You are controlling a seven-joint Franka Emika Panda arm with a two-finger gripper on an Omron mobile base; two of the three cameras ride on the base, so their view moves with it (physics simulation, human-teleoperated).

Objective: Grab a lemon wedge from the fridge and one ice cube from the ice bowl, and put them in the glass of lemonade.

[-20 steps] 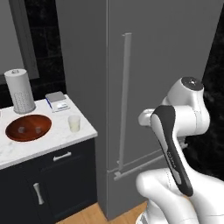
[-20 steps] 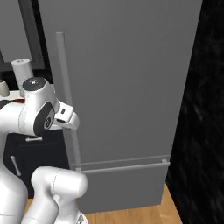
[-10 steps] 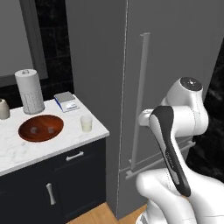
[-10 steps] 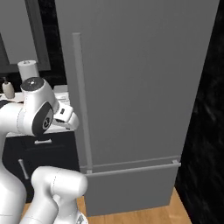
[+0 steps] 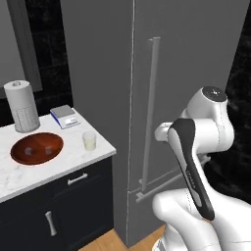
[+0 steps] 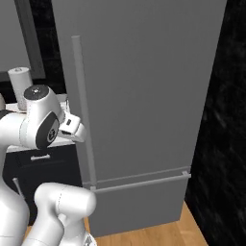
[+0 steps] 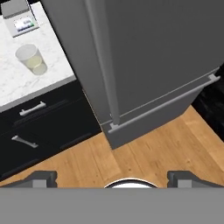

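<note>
The tall grey fridge stands shut, with its long bar handle on the left of the door. The lemon wedge is hidden behind that door. On the marble counter lie the reddish-brown ice bowl and, to its right near the counter's end, the glass of lemonade. My gripper hangs open and empty in front of the fridge, pointing down at the wooden floor, well apart from the handle.
A tall white perforated cylinder and a small kitchen scale stand at the back of the counter. Dark drawers sit below it. A black wall flanks the fridge's right side.
The whole picture has shifted sideways in both base views, so the base has moved. The arm keeps the same pose and the gripper stays open.
</note>
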